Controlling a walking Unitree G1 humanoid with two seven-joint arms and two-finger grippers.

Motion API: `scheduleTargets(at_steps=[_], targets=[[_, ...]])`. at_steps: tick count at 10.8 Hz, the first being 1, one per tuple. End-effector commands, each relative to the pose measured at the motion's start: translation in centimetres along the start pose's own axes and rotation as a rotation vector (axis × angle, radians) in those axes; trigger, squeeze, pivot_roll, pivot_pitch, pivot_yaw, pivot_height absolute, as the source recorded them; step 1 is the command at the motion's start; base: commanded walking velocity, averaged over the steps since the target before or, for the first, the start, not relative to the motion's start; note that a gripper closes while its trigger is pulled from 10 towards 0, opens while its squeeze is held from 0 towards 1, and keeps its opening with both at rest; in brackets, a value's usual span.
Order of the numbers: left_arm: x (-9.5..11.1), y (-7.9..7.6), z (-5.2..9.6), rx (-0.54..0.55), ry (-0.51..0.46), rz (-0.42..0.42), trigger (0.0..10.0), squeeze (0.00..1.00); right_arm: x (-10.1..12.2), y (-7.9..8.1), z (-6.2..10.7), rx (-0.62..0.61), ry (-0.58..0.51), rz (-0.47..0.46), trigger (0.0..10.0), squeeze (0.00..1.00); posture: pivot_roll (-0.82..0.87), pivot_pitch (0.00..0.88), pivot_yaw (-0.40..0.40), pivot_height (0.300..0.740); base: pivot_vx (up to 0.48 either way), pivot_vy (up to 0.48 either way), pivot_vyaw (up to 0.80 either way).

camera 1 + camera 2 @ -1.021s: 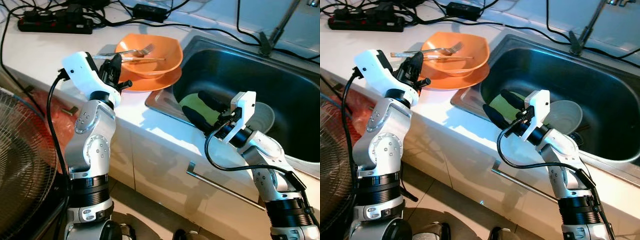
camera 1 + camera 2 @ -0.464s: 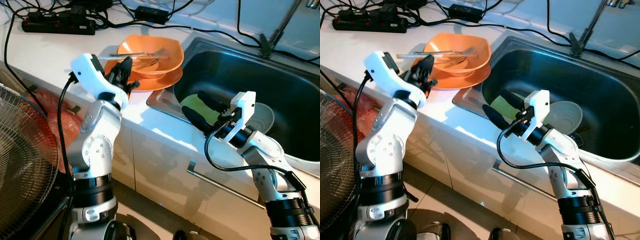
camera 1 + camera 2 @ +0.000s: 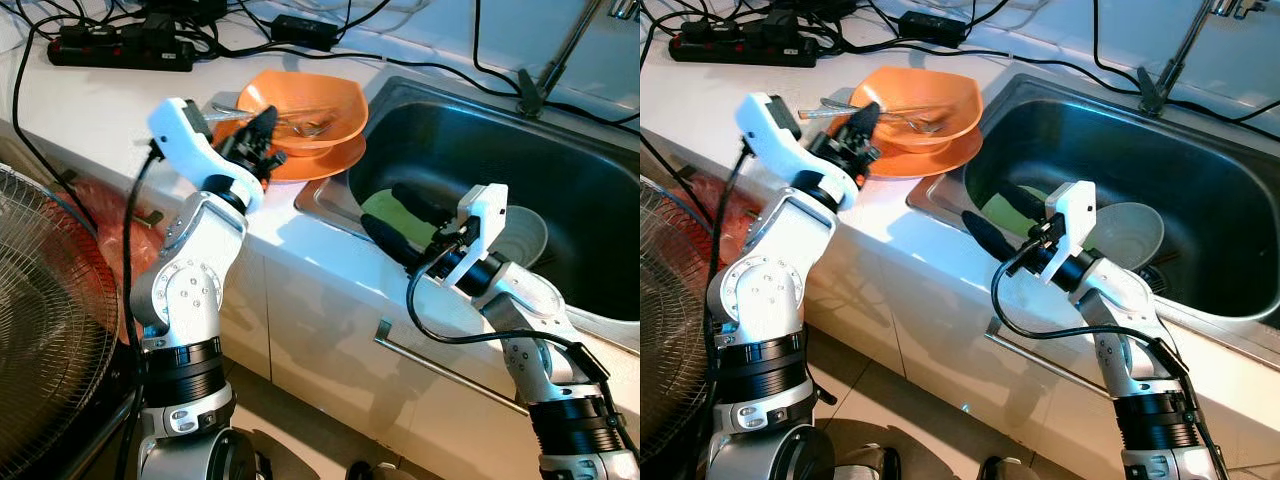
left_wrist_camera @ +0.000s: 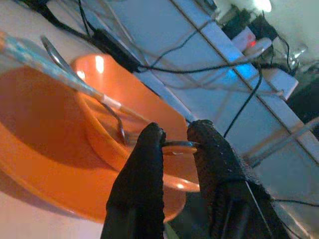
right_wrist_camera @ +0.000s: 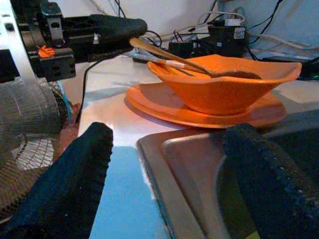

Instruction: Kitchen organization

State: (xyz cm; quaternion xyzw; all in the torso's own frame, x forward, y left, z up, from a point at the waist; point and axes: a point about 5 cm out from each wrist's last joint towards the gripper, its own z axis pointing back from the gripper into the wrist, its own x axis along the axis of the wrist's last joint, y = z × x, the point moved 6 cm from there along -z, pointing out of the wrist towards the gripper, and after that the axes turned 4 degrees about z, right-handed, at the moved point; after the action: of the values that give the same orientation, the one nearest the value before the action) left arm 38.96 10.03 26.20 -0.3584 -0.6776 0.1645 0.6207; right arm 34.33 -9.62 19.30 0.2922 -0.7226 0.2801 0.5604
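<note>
left claw (image 3: 262,138) nearly closed, at wooden utensil in orange bowl (image 3: 318,105) | bowl and fork (image 3: 902,118) sat on plate (image 3: 322,162), counter (image 3: 100,100) | right claw (image 3: 395,212) wide open, empty, over sink (image 3: 600,200) | fork shifted in bowl

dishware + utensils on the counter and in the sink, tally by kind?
Orange bowl: 1
Orange plate: 1
Utensils resting in the bowl (fork plus a wooden-handled one): 2
White bowl in the sink: 1
Green item in the sink, kind unclear: 1
Total: 6
</note>
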Motion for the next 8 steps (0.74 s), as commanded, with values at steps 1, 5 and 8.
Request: scheduleTargets(at_steps=[1,5,8], targets=[[-0.1,-1.8,0.0,-0.062,0.012,0.002,10.0,0.00,0.2,0.1,0.0,0.006,0.006,0.026,10.0,0.00,0.08,0.112,-0.058,0.740,0.000,0.000,0.00],[1.7,-4.8,0.5,-0.155,-0.151,-0.545,10.0,0.00,0.3,-0.9,0.0,-0.049,0.000,0.044,10.0,0.00,0.08,0.115,-0.056,0.740,0.000,0.000,0.00],[1.3,-6.7,0.7,-0.239,-0.208,-0.650,10.0,0.00,1.2,-3.4,0.2,-0.185,-0.020,0.093,10.0,0.00,0.07,0.114,-0.052,0.740,0.000,0.000,0.00]])
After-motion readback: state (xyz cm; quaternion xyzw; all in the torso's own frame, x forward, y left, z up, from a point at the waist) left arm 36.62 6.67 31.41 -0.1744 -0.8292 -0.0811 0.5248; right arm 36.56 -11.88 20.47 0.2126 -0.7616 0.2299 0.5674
